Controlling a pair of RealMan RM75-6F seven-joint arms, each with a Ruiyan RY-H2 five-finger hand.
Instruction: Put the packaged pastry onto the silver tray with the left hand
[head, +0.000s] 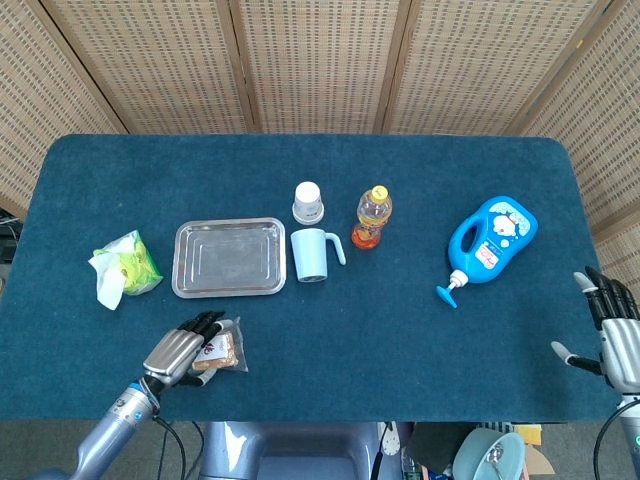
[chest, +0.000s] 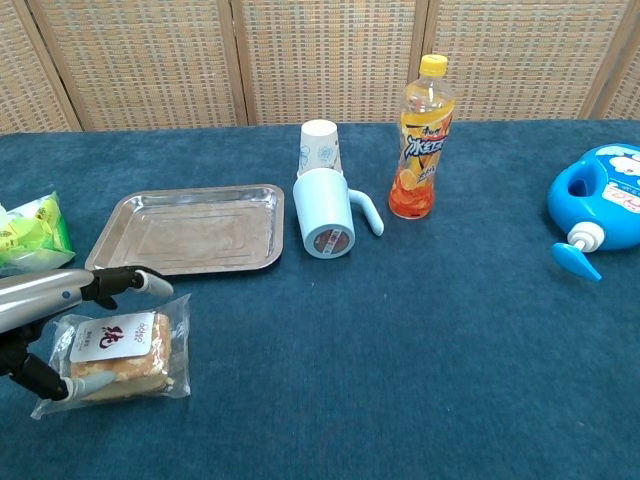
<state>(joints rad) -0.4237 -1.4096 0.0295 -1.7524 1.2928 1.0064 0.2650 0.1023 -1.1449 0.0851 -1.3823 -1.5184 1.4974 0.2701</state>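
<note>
The packaged pastry (head: 224, 348) (chest: 118, 354), a cake slice in clear wrap with a white label, lies flat on the blue table near the front left. My left hand (head: 181, 351) (chest: 60, 300) reaches over its left side. The fingers (chest: 140, 281) arch above the far edge and the thumb (chest: 62, 390) sits at the near edge of the wrapper, without a closed grip. The silver tray (head: 196, 283) (chest: 110, 258) lies just behind the pastry with nothing on it. My right hand (head: 618, 338) hovers with spread fingers at the table's front right corner, holding nothing.
A green snack packet (head: 126, 264) (chest: 34, 229) lies left of the tray. Right of the tray are a paper cup (head: 308, 201) (chest: 320, 147), a tipped light-blue mug (head: 312, 254) (chest: 326, 214) and an orange drink bottle (head: 373, 217) (chest: 421, 138). A blue detergent bottle (head: 489, 238) (chest: 598, 197) lies far right.
</note>
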